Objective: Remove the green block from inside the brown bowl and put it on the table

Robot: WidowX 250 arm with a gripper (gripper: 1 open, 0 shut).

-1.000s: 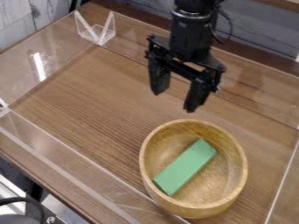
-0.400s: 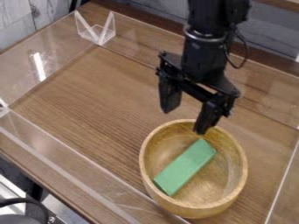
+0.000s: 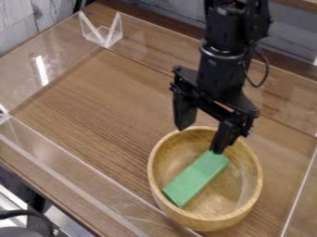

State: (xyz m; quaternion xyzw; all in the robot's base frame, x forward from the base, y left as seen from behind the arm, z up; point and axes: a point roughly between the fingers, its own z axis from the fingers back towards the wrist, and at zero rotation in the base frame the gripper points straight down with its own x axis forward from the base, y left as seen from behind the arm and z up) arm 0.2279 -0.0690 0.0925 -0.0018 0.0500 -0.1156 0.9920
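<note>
The green block (image 3: 198, 178) lies flat inside the brown bowl (image 3: 207, 180), on the bowl's floor, with its long axis running diagonally from the bowl's near-left side up toward its far-right side. It is still in the bowl, so the lift has not begun.

The claw (image 3: 203, 130) hangs pointing straight down over the far rim of the bowl, its two dark fingers spread wide apart and holding nothing. One finger hangs outside the bowl's far-left rim; the other reaches over the rim, with its tip just above the block's far end. From the claw, the block lies lower and toward the near-left side of the bowl, so most of its length sits nearer the camera than the fingers do.

The line between the two fingertips seems to run roughly across the block's long axis, which would suit a pinch across its narrow width. The judgement is that the claw needs to come further over the bowl's middle and sink past the rim before closing.

The block is a plain matte bright green bar, thin and rectangular. The bowl is round, shallow, light wood with a thick rim and visible grain. The surface (image 3: 99, 97) around the bowl is darker brown wood grain, edged by low clear walls (image 3: 50, 56).
</note>
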